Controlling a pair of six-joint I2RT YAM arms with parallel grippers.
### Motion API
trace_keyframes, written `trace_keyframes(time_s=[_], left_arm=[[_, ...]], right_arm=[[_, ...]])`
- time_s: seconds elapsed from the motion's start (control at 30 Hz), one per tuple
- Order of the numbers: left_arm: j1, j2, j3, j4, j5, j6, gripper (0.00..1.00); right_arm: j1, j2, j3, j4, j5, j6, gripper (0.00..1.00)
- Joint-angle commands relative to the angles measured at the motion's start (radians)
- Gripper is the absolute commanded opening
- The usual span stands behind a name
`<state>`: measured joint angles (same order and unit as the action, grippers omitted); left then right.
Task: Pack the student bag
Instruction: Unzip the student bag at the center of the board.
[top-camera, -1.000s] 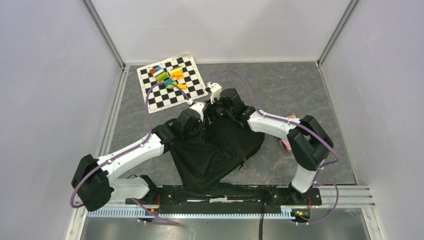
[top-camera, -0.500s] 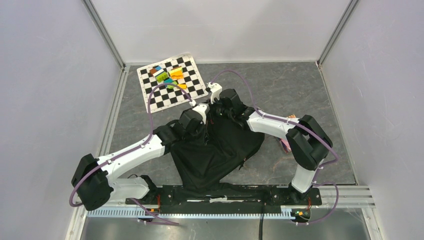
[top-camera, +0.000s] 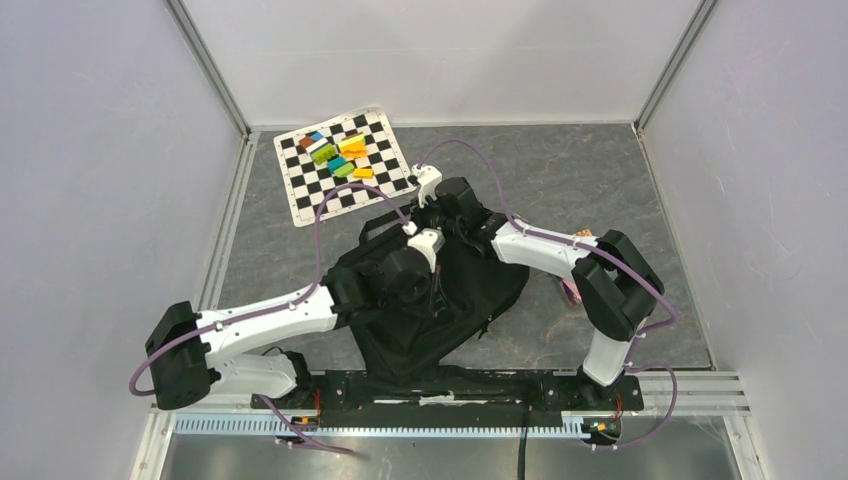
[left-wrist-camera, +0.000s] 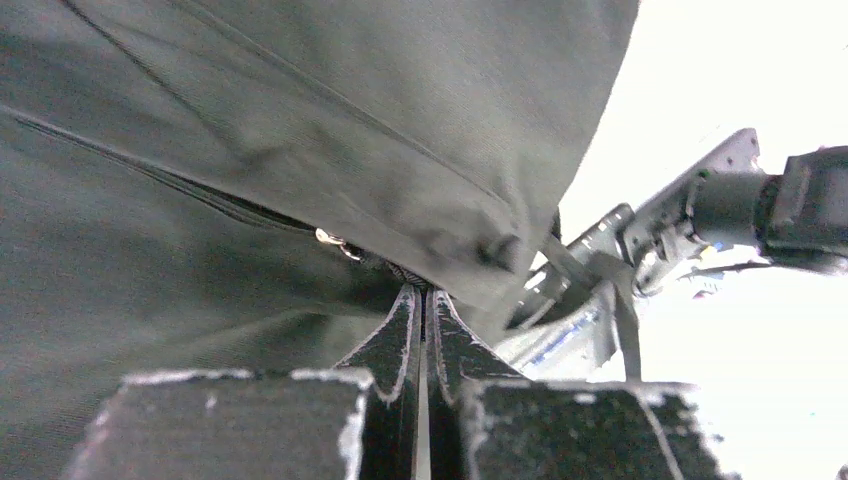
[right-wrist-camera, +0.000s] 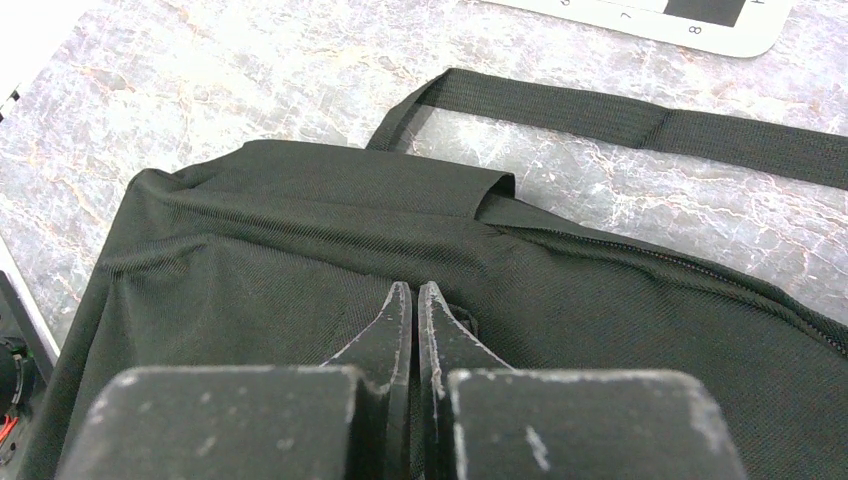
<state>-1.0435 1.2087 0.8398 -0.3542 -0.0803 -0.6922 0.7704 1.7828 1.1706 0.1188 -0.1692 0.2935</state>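
Note:
The student bag (top-camera: 440, 305), a large black fabric backpack, lies in a heap between my two arms, one strap (right-wrist-camera: 610, 120) stretched over the marble floor. My left gripper (left-wrist-camera: 422, 291) is shut at the bag's zipper line, pinching the pull cord of the small metal slider (left-wrist-camera: 334, 241), with the cloth hanging lifted above it. In the top view the left gripper (top-camera: 412, 275) sits over the middle of the bag. My right gripper (right-wrist-camera: 412, 288) is shut, its tips pinching the fabric at the bag's far end (top-camera: 452, 212).
A checkerboard mat (top-camera: 320, 195) with several small coloured blocks (top-camera: 340, 155) lies at the back left. A pink and orange object (top-camera: 573, 288) shows under the right arm. Grey walls enclose the floor on three sides.
The right gripper has shut on the fabric. My left arm has drawn back toward the near edge and right, drawing the zipper pull with it; a strap loop now shows at the back left.

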Motion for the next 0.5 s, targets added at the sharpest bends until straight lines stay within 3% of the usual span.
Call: trace_keyframes(time_s=[0.0,0.2,0.4,0.43,0.47], left_arm=[[-0.109,-0.022,-0.005,0.082,-0.011,-0.141,0.02],[-0.241,0.01,-0.026,0.134,-0.087,-0.242,0.02],[-0.273,0.006,-0.017,0.092,-0.157,-0.258,0.02],[-0.272,-0.009,-0.007,0.075,-0.175,-0.249,0.03],[-0.273,-0.024,0.003,0.048,-0.199,-0.235,0.12]], right_arm=[[-0.002,0.015,0.052,0.027,0.057,-0.03,0.0],[-0.003,0.018,0.055,0.025,0.071,-0.04,0.0],[-0.001,0.001,0.068,-0.007,0.074,-0.061,0.0],[-0.002,-0.008,0.073,-0.02,0.074,-0.073,0.0],[-0.001,-0.017,0.081,-0.042,0.074,-0.085,0.05]])
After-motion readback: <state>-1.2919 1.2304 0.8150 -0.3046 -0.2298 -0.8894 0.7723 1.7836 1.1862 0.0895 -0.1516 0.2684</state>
